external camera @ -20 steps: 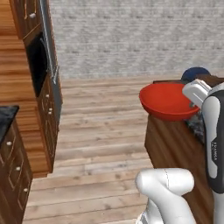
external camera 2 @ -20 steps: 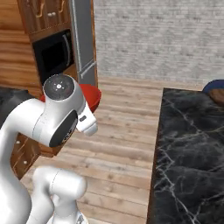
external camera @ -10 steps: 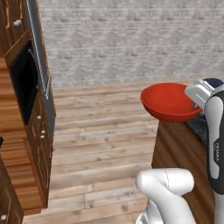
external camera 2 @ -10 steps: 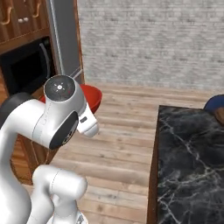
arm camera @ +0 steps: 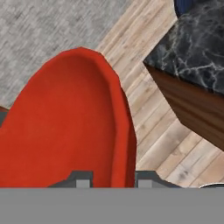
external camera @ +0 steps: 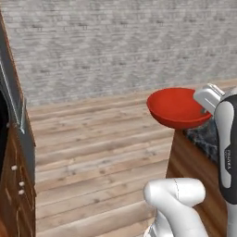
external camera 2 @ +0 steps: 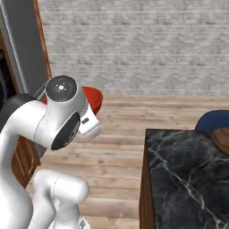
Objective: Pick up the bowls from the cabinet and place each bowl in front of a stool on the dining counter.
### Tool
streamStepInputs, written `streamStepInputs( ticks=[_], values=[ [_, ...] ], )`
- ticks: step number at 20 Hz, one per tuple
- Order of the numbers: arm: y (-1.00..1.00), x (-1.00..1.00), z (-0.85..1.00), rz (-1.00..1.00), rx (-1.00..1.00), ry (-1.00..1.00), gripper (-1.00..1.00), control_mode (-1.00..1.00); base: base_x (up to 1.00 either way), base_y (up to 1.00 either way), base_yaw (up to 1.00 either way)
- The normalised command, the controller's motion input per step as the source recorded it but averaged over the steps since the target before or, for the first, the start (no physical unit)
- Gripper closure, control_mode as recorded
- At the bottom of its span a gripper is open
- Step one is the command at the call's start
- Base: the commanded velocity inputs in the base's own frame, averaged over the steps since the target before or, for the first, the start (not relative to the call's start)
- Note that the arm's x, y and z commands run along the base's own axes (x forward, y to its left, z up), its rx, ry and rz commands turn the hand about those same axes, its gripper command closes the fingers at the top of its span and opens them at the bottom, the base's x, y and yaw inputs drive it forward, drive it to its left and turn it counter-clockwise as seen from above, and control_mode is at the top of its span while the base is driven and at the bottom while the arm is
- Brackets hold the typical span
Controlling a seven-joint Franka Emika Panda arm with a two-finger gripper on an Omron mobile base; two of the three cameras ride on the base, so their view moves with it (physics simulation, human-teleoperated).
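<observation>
A: Item one, red bowl. Where is it?

B: Carried on my tool. In the hand view the two tips sit on either side of the bowl's rim, clamped on it. The bowl hangs over the wood floor, just short of the bench corner.

A: Item two, brown bowl?

B: A brown round edge lies on the black marble at the far right of the right base view, beside a blue stool. I judge it to be the wooden bowl, placed in front of that seat, but so little of it shows that I cannot be sure.

A: Task status?

B: If that reading holds, one bowl is delivered. The red one is out of the cabinet and in transit, not yet set down.

A: Remaining?

B: Bring the red bowl over the marble, find a second stool, lower it in front of that seat, let go. Only one stool shows at present, so the next place is not yet fixed.
</observation>
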Motion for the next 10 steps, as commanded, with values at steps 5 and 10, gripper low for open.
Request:
streamStepInputs(
  ticks=[5, 10],
  values=[
    [0.00, 0.00, 0.00, 0.00, 0.00, 0.00, 1.00, 1.00, 1.00, 0.30, -0.51],
    [0.00, 0.00, 0.00, 0.00, 0.00, 0.00, 1.00, 1.00, 1.00, 0.66, -0.44]
  ],
)
